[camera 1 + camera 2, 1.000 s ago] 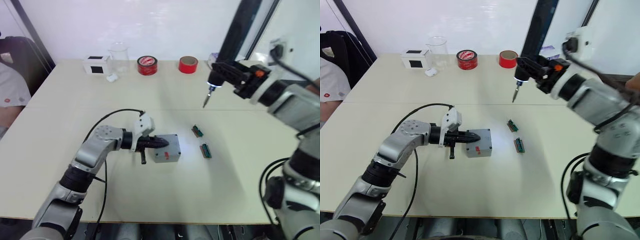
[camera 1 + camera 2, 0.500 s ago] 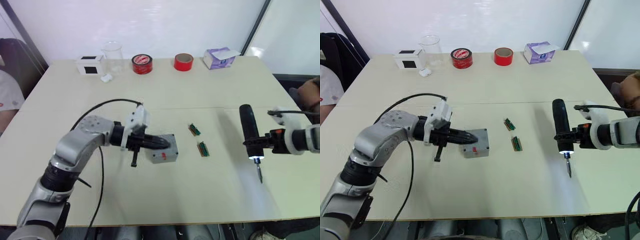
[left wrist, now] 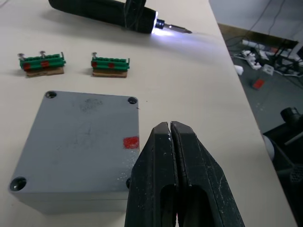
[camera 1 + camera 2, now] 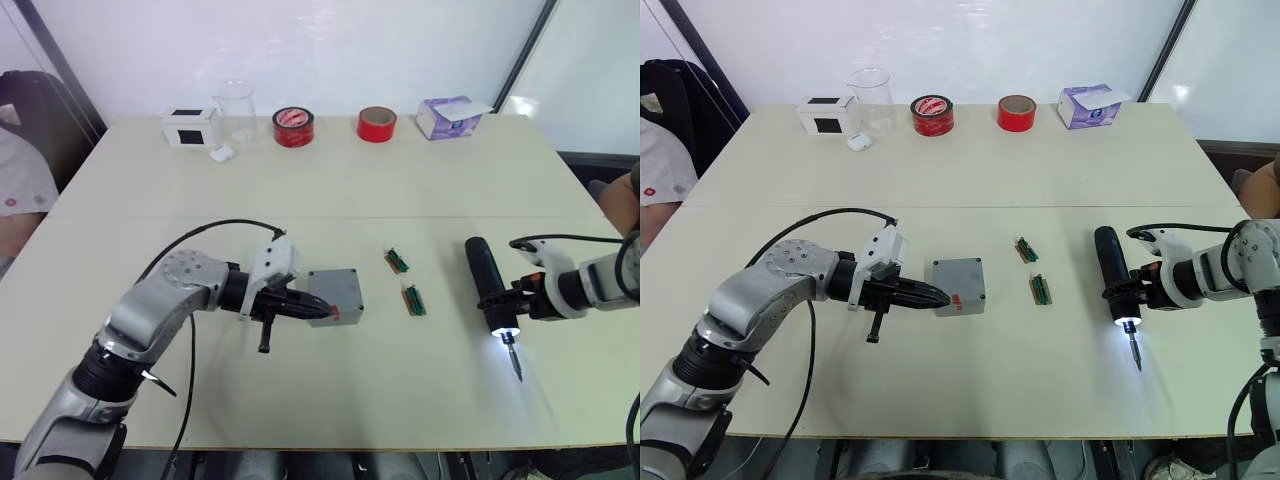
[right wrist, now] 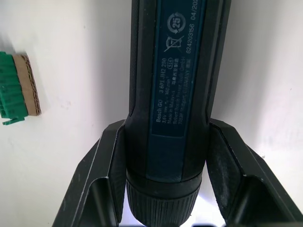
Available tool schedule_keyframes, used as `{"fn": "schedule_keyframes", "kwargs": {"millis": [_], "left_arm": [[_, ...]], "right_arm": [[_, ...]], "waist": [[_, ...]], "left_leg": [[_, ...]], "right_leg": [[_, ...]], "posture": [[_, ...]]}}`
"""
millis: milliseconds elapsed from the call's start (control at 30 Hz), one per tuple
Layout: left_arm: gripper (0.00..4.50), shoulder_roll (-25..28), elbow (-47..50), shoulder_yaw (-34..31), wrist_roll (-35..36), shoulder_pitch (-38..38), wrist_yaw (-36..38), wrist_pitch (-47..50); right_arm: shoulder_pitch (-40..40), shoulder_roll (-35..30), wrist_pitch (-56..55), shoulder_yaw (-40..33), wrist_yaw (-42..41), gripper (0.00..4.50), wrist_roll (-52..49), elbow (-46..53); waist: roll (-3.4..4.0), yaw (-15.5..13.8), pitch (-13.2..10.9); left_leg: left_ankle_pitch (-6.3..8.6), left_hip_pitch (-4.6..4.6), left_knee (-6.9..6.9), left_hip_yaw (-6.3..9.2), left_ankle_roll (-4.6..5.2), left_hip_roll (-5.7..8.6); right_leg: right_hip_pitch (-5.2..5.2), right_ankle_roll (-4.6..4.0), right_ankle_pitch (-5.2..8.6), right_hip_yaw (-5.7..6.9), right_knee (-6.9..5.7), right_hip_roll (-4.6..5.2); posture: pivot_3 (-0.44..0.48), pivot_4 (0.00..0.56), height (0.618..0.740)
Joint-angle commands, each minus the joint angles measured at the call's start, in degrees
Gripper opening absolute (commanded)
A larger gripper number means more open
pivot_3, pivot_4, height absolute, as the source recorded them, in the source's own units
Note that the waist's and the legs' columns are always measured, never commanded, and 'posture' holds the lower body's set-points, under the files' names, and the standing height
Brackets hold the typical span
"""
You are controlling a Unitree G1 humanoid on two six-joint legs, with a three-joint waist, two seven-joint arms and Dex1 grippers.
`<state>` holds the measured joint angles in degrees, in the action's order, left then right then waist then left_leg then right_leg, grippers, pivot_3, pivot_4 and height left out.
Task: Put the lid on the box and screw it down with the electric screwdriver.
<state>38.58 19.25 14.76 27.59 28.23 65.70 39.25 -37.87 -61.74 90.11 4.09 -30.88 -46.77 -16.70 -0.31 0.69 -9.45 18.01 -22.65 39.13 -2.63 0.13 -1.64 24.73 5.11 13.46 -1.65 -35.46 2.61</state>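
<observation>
lid (image 3: 80, 142) sits on the box (image 4: 960, 300), mid table | my left gripper (image 3: 170, 137) squeezed shut, empty, raised clear of the box | my right gripper (image 5: 165, 156) holds the electric screwdriver (image 4: 1112, 285), light on, for screws

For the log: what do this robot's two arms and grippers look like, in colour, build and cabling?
Both arms are silver-grey metal segments with black joints. The left arm carries a white wrist block and a loose black cable looping over it; the left gripper has two tapered black fingers with scuffed surfaces. The right arm ends in a white wrist housing with a black cable; the right gripper has two broad, flat black fingers.
</observation>
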Motion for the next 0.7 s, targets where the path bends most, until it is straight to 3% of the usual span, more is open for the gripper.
{"fn": "schedule_keyframes", "kwargs": {"millis": [33,67,233,533,700], "left_arm": [[0.0,1.32,1.22,0.24,-1.32,-0.85,0.28,-1.84],[0.0,1.37,1.06,0.1,-1.26,-0.92,0.47,-1.93],[0.0,0.97,0.29,-0.43,-1.77,-1.19,-0.34,-2.35],[0.0,0.99,-6.06,-6.96,0.03,1.6,-2.55,-0.44],[0.0,-1.38,-10.45,-8.85,-1.62,1.8,-7.06,-1.56]], "right_arm": [[-1.1,-0.26,-1.49,0.86,-2.38,2.31,3.54,-0.38],[-1.25,-0.29,-2.17,1.56,-3.12,2.82,4.47,-0.41],[-2.61,-0.39,-4.9,3.54,-4.92,4.41,8.79,-0.78],[-6.23,-7.37,-16.73,3.21,-14.67,4.46,13.81,9.86],[-5.63,-3.67,-18.0,-3.32,-17.29,4.46,8.44,22.96]], "waist": [[0.0,0.05,0.0],[0.0,0.03,0.0],[-0.05,-0.07,0.02],[0.04,-0.01,-0.03],[0.04,0.13,-0.03]], "left_leg": [[0.0,0.0,0.0,0.0,0.0,0.0],[0.0,0.01,0.0,-0.01,0.0,0.0],[0.0,0.08,0.04,-0.01,0.0,0.0],[0.0,0.04,0.03,0.0,0.0,0.01],[0.0,0.1,0.01,0.01,0.0,-0.05]], "right_leg": [[0.0,0.0,0.0,0.0,0.0,0.0],[0.0,0.0,0.0,0.0,-0.01,-0.01],[-0.11,-0.01,0.0,0.0,0.01,0.02],[-0.02,0.04,-0.02,0.05,-0.07,0.0],[0.01,0.06,-0.03,0.06,-0.15,-0.03]], "posture": [[0.0,0.15,0.74],[0.0,0.15,0.74],[0.0,0.15,0.74],[0.0,0.15,0.74],[0.0,0.15,0.74]]}}
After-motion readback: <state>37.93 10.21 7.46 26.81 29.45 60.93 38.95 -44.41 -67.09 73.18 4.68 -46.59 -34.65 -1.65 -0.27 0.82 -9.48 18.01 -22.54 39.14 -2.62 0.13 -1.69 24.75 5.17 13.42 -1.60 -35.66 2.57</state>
